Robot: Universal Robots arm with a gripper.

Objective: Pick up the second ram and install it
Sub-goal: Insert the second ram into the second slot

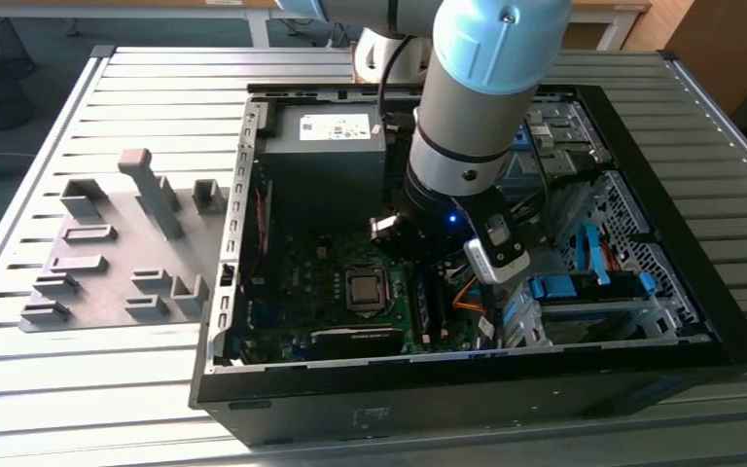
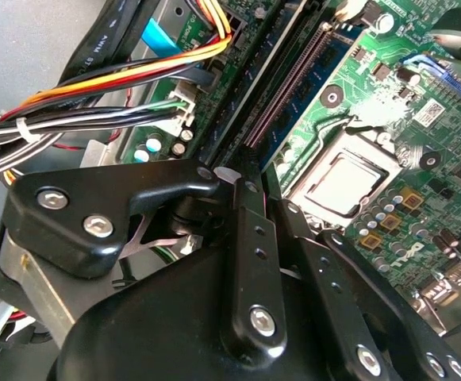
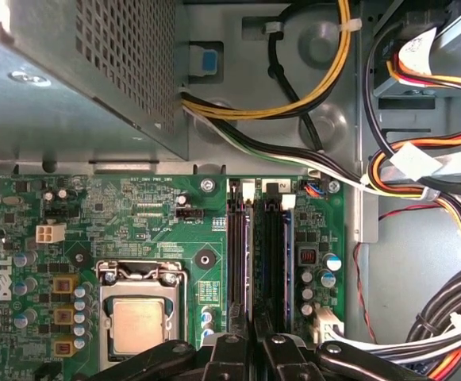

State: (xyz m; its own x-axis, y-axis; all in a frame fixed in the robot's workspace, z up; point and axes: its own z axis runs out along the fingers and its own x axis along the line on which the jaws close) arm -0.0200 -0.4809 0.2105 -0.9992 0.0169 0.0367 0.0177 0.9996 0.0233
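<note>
Inside open black computer case (image 1: 724, 341), gripper (image 3: 254, 337) hung low over green motherboard's memory slots (image 3: 271, 262). Jaws pinched narrow on second ram (image 3: 251, 262), edge-down along slot (presumably for seating).

My own arm (image 1: 478, 126) hides the middle of the computer case (image 1: 685, 331) in the exterior view, though the memory slots (image 3: 258, 246) still show beside the CPU. In both wrist views my jaws' linkage covers the slots' near ends, so I cannot tell what the jaws hold.
</note>
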